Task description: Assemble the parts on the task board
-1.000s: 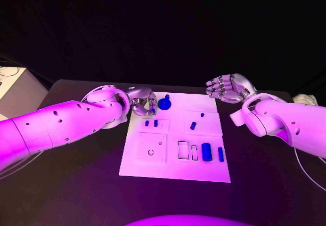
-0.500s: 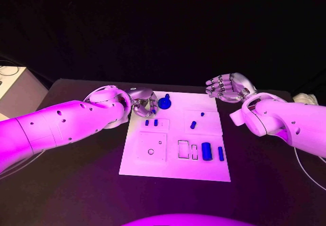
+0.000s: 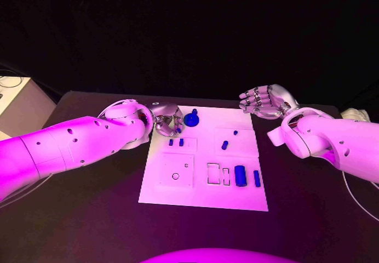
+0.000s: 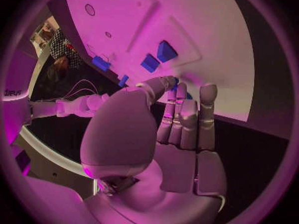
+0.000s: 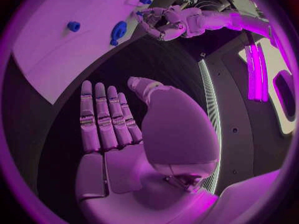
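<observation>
While the white board (image 3: 207, 164) lies flat in the middle of the black table (image 3: 87, 208), most of the small blue parts (image 3: 239, 176) are seen resting on it, a few in recessed pockets and others loose on its surface. A round blue knob (image 3: 191, 120) sits near the board's far left corner. Just beside that knob, the left hand (image 3: 167, 121) is held with fingers curled inward, pinching a small blue piece at the fingertips. The right hand (image 3: 267, 102) is kept raised beyond the board's far right corner, partly open with fingers side by side, nothing grasped, apparently parked clear of the work.

From the left wrist, two blue blocks (image 4: 157, 57) are shown in a shallow recess just past the fingertips (image 4: 207, 92). From the right wrist, the knob is revealed side-on, with the left hand's fingers bent close to it.
</observation>
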